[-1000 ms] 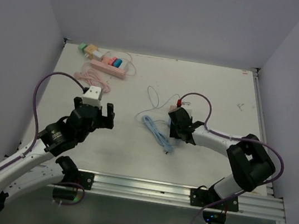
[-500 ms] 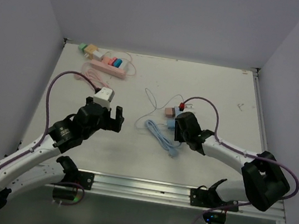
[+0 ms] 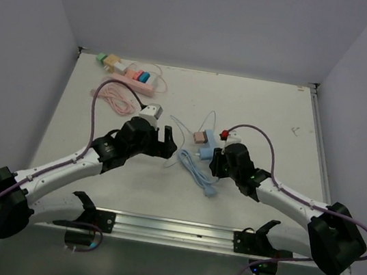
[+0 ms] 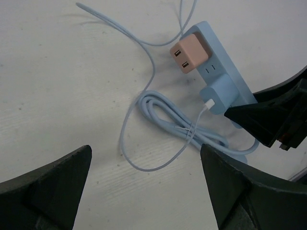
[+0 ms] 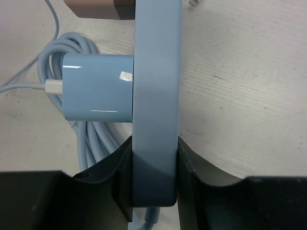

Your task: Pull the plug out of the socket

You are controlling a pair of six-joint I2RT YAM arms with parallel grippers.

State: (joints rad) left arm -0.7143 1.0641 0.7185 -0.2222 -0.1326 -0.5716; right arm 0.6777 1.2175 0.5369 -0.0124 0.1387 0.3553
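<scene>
socket [image 5: 156, 96]: end clamped between right fingers [image 5: 199, 170] | blue plug [image 4: 219, 94]: juts sideways, ahead-right of left fingers [image 4: 48, 177], spread apart

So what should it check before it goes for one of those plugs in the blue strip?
1. Hold on the blue strip: ok, the right gripper is shut on its sides.
2. Opening of the left gripper: ok, wide open.
3. Left gripper around a plug: not ok, it touches neither the blue plug nor the pink plug.
4. Both plugs seated in the strip: ok.
5. Path clear of the coiled cable: cannot tell, it lies right beside the blue plug.
</scene>
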